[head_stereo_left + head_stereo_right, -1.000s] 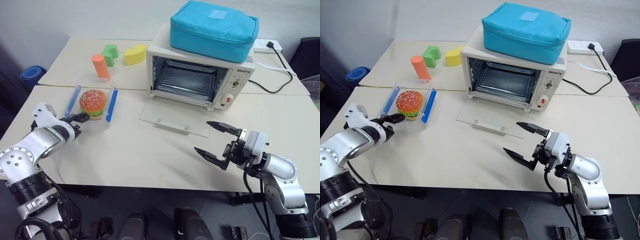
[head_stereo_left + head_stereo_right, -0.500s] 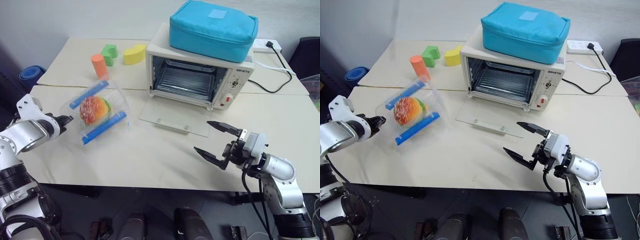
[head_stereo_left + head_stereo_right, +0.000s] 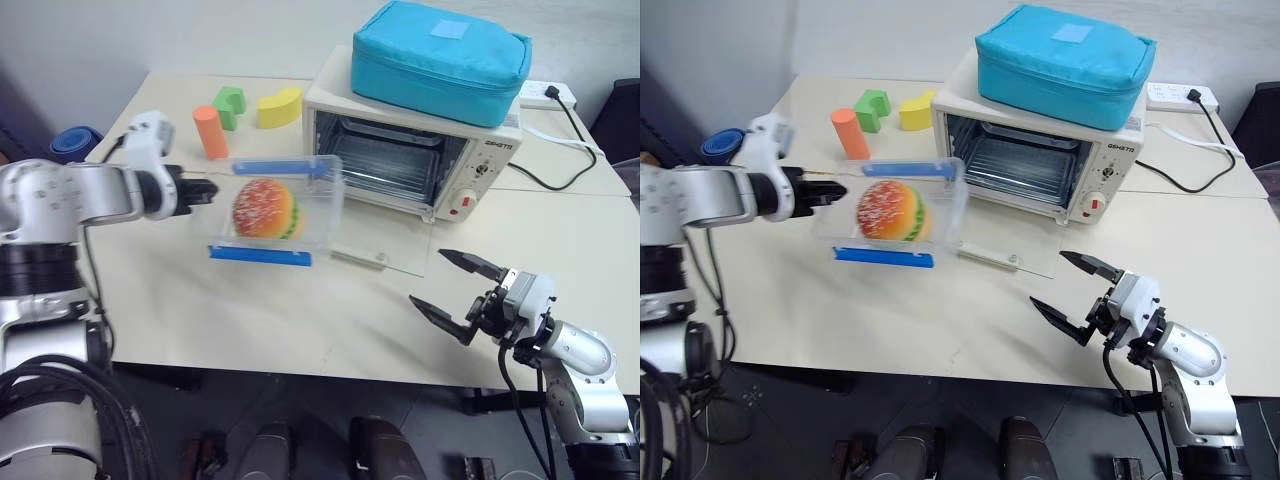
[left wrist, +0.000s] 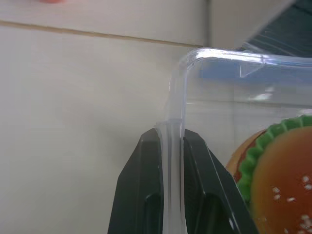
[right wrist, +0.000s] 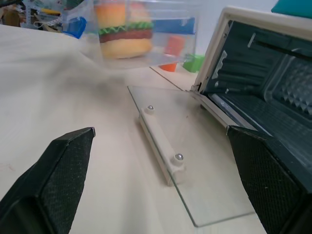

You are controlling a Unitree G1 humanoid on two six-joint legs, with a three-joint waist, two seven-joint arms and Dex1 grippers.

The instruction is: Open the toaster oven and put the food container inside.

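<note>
My left gripper (image 4: 170,139) had its jaws clamped on the thin wall of the food container (image 3: 272,210), which hung tilted above the table (image 3: 250,320) just beside the toaster oven (image 3: 420,160), whose glass door lay open (toy hamburger (image 3: 265,208) visible inside the box). My right gripper (image 3: 457,290) waited near the door with jaws wide apart and empty, and I judged that so narrow a pinch on one edge could let the box swing, slip or catch the door on the way in
</note>
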